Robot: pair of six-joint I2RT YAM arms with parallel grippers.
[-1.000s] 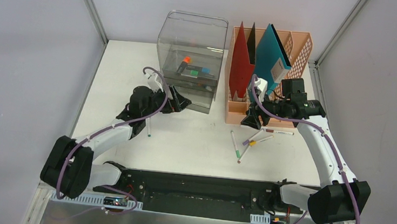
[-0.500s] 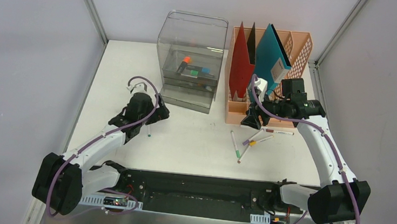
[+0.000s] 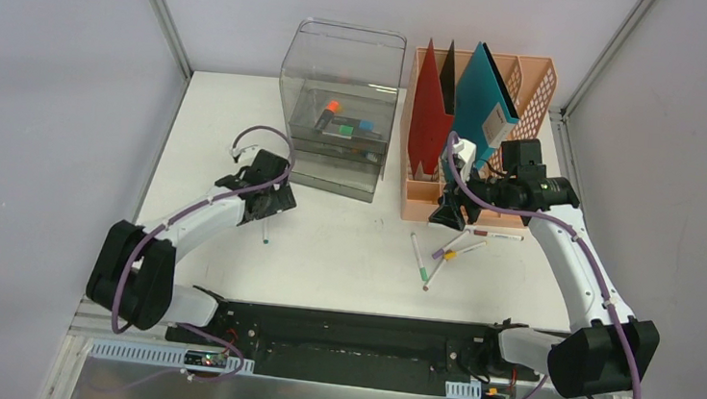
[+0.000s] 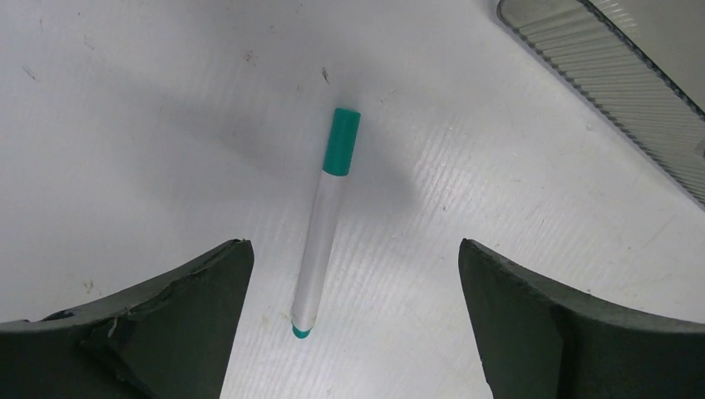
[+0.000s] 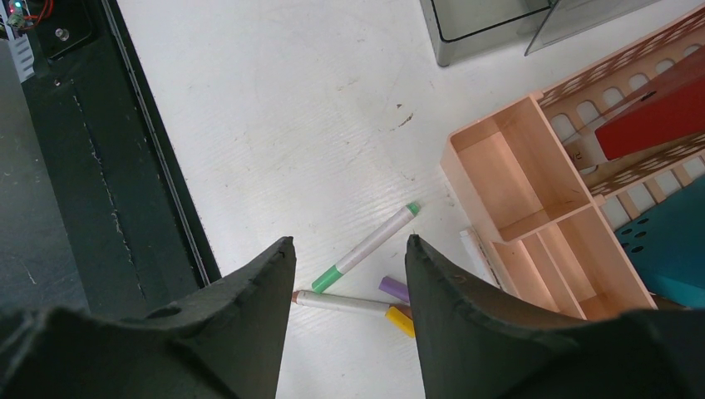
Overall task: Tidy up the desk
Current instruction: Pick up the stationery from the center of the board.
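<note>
Left claw: jaws spread wide, nothing in them. From above, this claw hovers just in front of the drawer box, off its left front corner. The ribbed base of the box shows at the top right of my left wrist view.

Green pen: flat on the desk, below the open jaws and nearer my left finger than my right one. White barrel, green cap pointing away from me, green tip on the near end, slightly tilted. Neither finger touches it. From above, the pen lies in front of the box's left corner, a little nearer to me than the claw.

Right claw: jaws partly apart, desk with loose pens visible through the gap, nothing held. It hangs to the right of the drawer box and a little nearer to me, above the low front trays of the file rack.

Desk: white top under everything. The drawer box stands toward its far edge, about mid-width.

File rack: peach, just beside the box's right wall. Whether the two touch, I cannot tell. A red folder and a teal folder stand upright in it.

Loose pens: several, scattered on the desk to the right of the box and nearer to me. One has green ends. Yellow and purple caps lie close together beside it.

Inside the box: small items in the upper drawer, one with an orange end.
</note>
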